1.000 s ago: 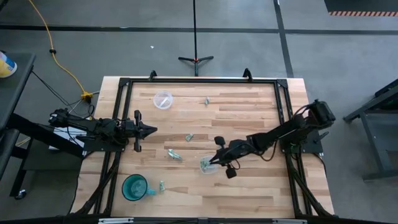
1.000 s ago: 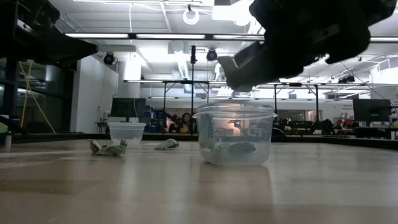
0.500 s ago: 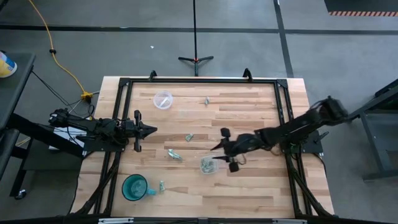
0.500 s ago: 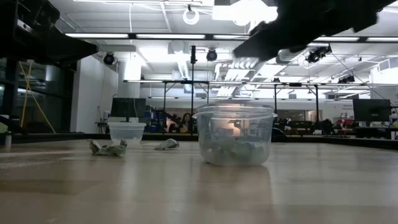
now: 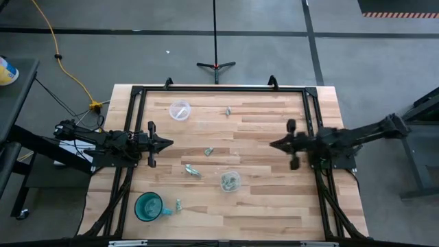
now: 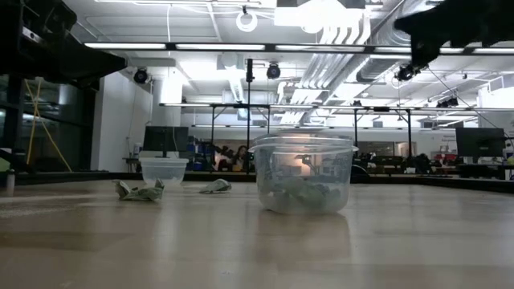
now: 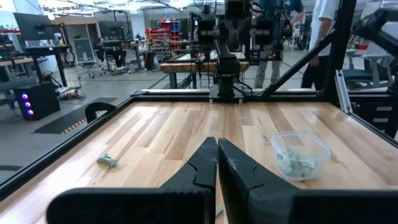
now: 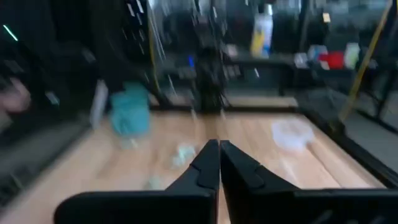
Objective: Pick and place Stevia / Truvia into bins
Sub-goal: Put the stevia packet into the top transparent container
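Note:
Two clear cups stand on the wooden table: one near the middle (image 5: 230,181) with green-white sachets lying inside (image 6: 303,193), and one by the far left corner (image 5: 180,110). Loose sachets lie flat on the boards (image 5: 208,151), (image 5: 192,170), (image 5: 228,110), and one sits beside the teal cup (image 5: 178,204). My right gripper (image 5: 272,145) is shut and held above the table's right part, well away from the cups. My left gripper (image 5: 168,143) is slightly open and waits by the left edge; its wrist view shows the filled cup (image 7: 300,154) and a sachet (image 7: 107,160).
A teal handled cup (image 5: 148,206) stands near the near left corner. A black frame (image 5: 219,89) runs around the tabletop. Bare boards lie between the right gripper and the filled cup. People show in the room beyond the table (image 7: 323,25).
My right gripper has risen from just over the filled cup and drawn back toward the table's right edge, with the arm folding back. The cup has stayed in place with its sachets inside.

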Controlling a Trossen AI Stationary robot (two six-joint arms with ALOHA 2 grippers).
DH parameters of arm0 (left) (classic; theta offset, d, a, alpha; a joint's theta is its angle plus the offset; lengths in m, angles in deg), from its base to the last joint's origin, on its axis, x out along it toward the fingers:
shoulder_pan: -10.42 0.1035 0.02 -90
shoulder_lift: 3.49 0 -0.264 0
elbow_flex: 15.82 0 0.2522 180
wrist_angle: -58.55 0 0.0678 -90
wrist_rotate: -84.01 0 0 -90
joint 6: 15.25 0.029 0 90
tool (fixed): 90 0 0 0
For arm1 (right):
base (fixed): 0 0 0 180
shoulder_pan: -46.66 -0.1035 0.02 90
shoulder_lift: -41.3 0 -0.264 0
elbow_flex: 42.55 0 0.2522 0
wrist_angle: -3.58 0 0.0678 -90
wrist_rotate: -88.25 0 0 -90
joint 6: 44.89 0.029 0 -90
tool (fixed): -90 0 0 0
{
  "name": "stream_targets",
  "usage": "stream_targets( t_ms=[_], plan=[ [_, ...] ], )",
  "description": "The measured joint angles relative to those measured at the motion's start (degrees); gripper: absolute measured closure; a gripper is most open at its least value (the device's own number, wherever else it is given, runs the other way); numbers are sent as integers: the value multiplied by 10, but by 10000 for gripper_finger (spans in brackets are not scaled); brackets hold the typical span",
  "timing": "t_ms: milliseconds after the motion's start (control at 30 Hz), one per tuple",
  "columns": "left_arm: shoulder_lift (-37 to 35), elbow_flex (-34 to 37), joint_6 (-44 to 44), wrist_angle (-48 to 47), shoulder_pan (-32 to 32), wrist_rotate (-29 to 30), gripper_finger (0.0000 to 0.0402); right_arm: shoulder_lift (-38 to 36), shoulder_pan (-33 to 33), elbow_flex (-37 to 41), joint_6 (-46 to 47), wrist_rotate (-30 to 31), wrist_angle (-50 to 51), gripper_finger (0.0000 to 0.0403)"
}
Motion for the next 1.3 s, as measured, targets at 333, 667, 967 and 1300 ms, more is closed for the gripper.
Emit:
stream_targets(
  t_ms=[333,667,967,1300],
  plan=[
    [0,0,38,0,0,0,353,-121,-1,131,27,19,-58,393],
    [19,0,3,113,0,30,191,-122,-1,129,-38,70,-35,389],
    [255,-83,-32,141,0,-32,74,-122,-1,129,-64,81,-30,397],
    [562,-296,-65,-148,0,-82,137,-122,-1,129,-60,85,-22,394]
  ],
)
